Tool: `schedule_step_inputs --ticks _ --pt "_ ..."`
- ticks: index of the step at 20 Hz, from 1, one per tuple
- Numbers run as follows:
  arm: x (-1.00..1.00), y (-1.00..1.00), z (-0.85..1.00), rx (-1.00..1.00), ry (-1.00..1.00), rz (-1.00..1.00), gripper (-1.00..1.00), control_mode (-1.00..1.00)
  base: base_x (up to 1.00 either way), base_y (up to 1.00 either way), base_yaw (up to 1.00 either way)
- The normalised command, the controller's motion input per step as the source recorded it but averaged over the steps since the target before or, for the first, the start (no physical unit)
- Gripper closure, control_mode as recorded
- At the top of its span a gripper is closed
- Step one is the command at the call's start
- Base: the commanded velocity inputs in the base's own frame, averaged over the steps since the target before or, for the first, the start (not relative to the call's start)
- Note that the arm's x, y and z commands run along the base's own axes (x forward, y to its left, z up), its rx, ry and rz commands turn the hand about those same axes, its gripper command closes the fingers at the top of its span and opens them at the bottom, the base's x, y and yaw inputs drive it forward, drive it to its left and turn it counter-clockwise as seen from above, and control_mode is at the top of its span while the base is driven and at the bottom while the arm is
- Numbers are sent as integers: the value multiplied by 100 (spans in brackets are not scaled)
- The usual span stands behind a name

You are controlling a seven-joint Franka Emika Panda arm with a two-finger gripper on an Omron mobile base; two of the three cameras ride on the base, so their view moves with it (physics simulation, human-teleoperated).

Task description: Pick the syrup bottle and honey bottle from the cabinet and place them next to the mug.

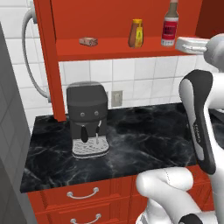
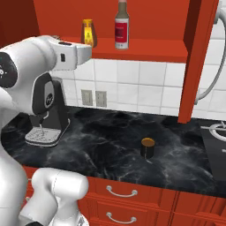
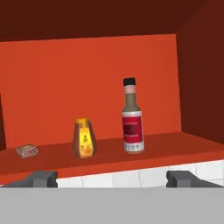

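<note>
So the cabinet [image 3: 87,83] is the biggest thing ahead of the fingers: red back wall, open shelf, dark red side wall off beyond the right finger. Both bottles stand upright on that shelf, still to be picked. Syrup bottle [image 3: 132,117] sits ahead and a bit right of the midline between the fingers; honey bottle [image 3: 84,138] ahead and left of midline, near the syrup but not touching. Gripper [image 3: 111,178] is spread wide and empty, tips well short of the shelf front edge. Step in hand looks like the approach to the first bottle, likely the syrup. To do it well: shift slightly right so the label body lands between the fingers, keep the hand level, come in above the shelf lip, close on the labelled body rather than the slim neck, since it's tall and could tip. Room: honey bottle on the left-finger side is the tight neighbour; more space on the right before the side wall. Small brown packet [image 3: 27,151] lies far left, out of the way. Mug [image 2: 148,148] stands on the black counter [image 2: 110,145] below, open counter all round it; coffee machine [image 2: 46,119] well apart.
</note>
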Motion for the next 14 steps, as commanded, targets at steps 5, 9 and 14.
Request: schedule_step_inputs --ticks 5,9,14 --pt "20 -29 25 -1 31 4 -100 -100 0 0 0" --pt "0 -5 46 -1 16 0 -100 -100 0 0 0" --pt "3 0 -5 -1 18 0 -100 -100 0 0 0"
